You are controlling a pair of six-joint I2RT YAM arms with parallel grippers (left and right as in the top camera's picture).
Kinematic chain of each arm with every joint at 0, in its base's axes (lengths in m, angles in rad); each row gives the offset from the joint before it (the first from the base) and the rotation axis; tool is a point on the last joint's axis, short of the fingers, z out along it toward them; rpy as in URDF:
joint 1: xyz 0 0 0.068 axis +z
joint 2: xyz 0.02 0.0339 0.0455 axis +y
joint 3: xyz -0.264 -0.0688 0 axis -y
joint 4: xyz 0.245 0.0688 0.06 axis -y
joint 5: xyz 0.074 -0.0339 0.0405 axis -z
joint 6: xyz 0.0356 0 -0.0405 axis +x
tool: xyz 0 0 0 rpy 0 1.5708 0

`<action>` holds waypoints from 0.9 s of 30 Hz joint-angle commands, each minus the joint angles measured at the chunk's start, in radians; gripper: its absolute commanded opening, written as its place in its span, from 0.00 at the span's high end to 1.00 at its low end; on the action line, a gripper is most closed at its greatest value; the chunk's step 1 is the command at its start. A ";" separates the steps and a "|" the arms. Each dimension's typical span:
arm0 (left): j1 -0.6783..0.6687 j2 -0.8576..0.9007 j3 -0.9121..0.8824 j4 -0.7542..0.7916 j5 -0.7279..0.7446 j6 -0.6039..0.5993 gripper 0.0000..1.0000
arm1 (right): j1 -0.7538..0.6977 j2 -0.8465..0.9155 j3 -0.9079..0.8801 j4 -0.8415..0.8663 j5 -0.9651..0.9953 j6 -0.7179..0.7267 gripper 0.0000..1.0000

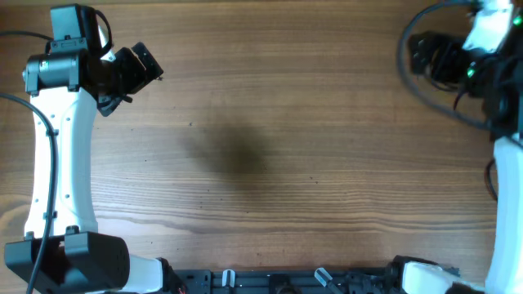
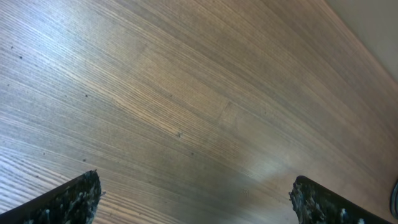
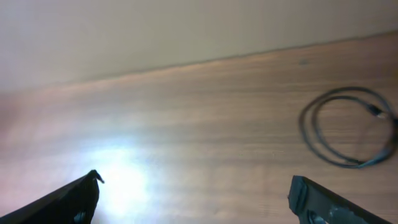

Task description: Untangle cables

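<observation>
A thin black cable (image 3: 303,124) lies in a loose coil on the wooden table, at the right of the right wrist view, near the table's far edge. In the overhead view a black cable loop (image 1: 402,51) curves around the right arm's wrist at the far right; I cannot tell whether it is the same cable. My right gripper (image 1: 418,53) (image 3: 196,186) is open and empty. My left gripper (image 1: 147,65) (image 2: 196,186) is open and empty over bare wood at the far left.
The wooden table (image 1: 261,147) fills the overhead view. The arm bases (image 1: 82,261) stand at the near edge. The table's far edge and a pale wall (image 3: 155,31) show in the right wrist view.
</observation>
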 commanded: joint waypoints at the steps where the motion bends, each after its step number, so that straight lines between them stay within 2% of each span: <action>1: 0.001 0.008 0.000 0.000 -0.002 -0.009 0.00 | 0.062 -0.097 0.003 -0.047 -0.020 -0.060 0.00; 7: 0.001 0.008 0.000 0.000 -0.002 -0.009 0.00 | 0.086 -0.155 0.002 -0.130 -0.018 0.126 0.00; 20: 0.001 0.008 0.000 0.000 -0.002 -0.009 0.00 | 0.086 -0.137 -0.006 -0.172 -0.013 0.113 0.00; 25: 0.001 0.008 0.000 0.000 -0.002 -0.009 0.00 | 0.105 -0.179 -0.111 -0.082 0.043 0.035 0.00; 27: 0.001 0.008 0.000 0.000 -0.002 -0.009 0.00 | 0.139 -0.237 -0.212 0.020 0.064 -0.023 0.00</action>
